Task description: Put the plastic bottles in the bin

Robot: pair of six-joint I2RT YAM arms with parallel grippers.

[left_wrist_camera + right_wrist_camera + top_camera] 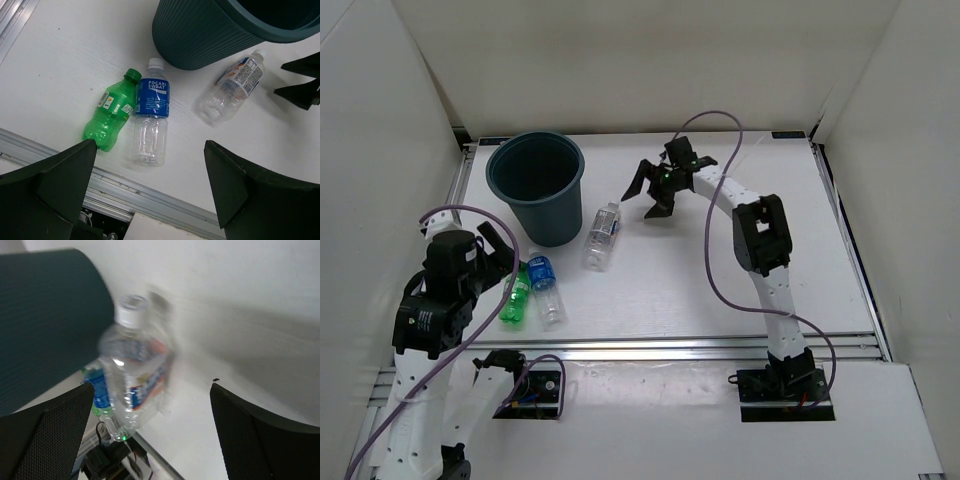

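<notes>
The dark teal bin (548, 214) stands upright at the back left. Three plastic bottles lie on the table. A clear bottle with a white label (602, 236) is just right of the bin. Near the front left, a blue-labelled bottle (544, 287) and a green bottle (517, 296) rest side by side. My left gripper (498, 248) hovers open above those two, which show below it as the green bottle (112, 111) and the blue-labelled bottle (151, 117). My right gripper (648, 196) is open and empty, a little to the right of the clear bottle (135, 370).
White walls close in the table on the left, back and right. A metal rail (700, 345) runs along the near edge in front of the arm bases. The bin wall (45, 325) fills the left of the right wrist view.
</notes>
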